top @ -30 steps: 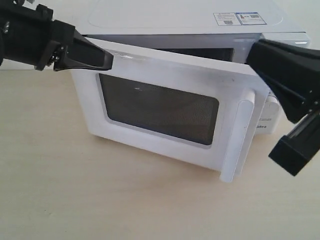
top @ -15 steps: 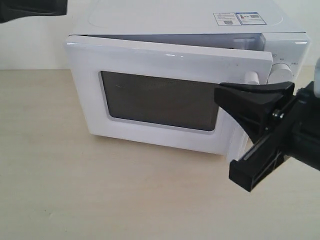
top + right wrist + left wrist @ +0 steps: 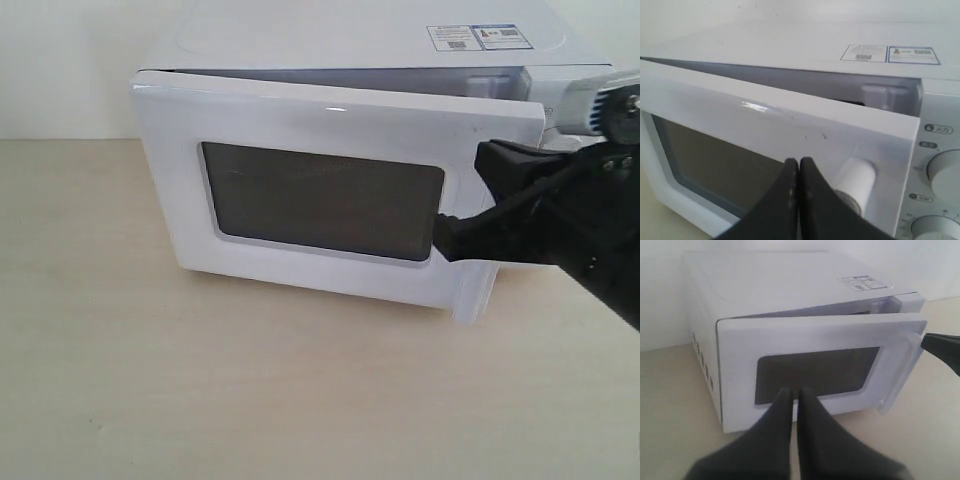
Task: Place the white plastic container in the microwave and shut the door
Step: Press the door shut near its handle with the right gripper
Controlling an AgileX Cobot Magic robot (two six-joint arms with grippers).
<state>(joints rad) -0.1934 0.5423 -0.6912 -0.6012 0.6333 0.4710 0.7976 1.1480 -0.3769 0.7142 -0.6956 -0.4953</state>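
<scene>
Standing slightly ajar, door (image 3: 300, 120) lies directly ahead of right hand (image 3: 798, 165), fingers pressed together, handle (image 3: 855, 182) just beside it. Left hand (image 3: 795, 392), likewise pressed together, faces door, well apart.

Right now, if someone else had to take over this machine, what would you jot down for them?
Right gripper: shut, empty, tips at the door front beside the handle.
Left gripper: shut, empty, back from the microwave, facing the door.
Container: not visible; the dark window hides the inside, so check it is in there.
Done: door nearly closed.
Left: a gap shows along the handle side; push until it latches, then pull both arms away.
</scene>
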